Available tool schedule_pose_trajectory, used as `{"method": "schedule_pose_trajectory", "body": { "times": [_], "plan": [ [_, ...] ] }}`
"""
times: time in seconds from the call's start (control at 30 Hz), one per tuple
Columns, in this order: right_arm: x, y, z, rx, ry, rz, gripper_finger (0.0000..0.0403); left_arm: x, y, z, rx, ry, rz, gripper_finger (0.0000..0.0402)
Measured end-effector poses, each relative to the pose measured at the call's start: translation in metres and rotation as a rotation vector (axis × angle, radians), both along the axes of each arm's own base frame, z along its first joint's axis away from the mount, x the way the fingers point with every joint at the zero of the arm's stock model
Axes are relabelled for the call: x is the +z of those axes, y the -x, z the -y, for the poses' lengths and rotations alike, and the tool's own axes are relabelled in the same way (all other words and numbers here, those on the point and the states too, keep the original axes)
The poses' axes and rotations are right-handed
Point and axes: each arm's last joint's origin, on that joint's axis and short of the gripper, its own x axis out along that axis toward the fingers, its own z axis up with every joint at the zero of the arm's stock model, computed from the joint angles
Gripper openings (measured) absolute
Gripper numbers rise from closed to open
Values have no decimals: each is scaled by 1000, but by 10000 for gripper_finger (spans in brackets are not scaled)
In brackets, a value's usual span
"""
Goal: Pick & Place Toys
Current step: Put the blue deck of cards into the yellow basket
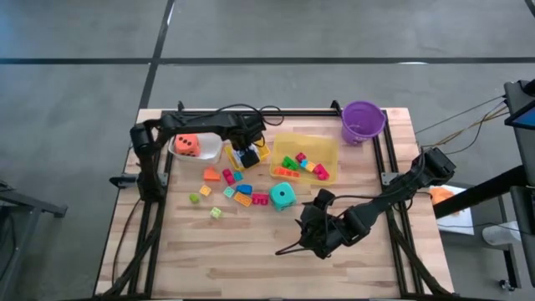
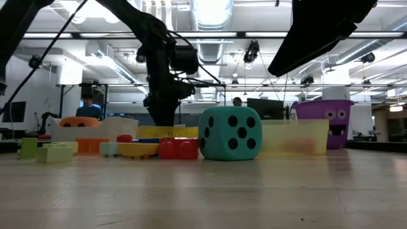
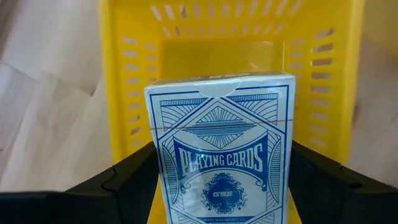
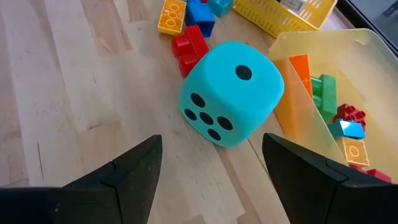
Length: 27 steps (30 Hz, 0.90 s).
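Two dark arms – left arm, right arm – matte black, jointed segments, black cables looping along links. Wrist fingers black, angular, wedge-shaped.

The table is pale wooden planks with visible grain and a smooth, faintly shiny finish. The teal die looks like soft matt foam with flat black dots. A card box is printed card, blue on white, under a glossy clear wrap that catches light. Behind it, the yellow basket is smooth slotted plastic. The clear bin is cloudy, translucent plastic. Small bricks are glossy hard plastic. The purple bucket is smooth plastic. Both arms look like matt black plastic and metal.
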Motion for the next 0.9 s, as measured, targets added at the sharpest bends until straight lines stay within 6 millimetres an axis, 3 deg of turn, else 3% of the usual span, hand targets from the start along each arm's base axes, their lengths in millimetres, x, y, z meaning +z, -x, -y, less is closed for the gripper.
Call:
{"method": "schedule_pose_trajectory", "body": {
  "times": [0.3, 0.9],
  "plan": [
    [-4, 2, 1, 1, 7, -15, 275, -17, -4, 6, -51, 15, -45, 294],
    [-4, 2, 1, 1, 7, -14, 275, -18, -5, 6, -31, 22, -45, 322]
  ]
}}
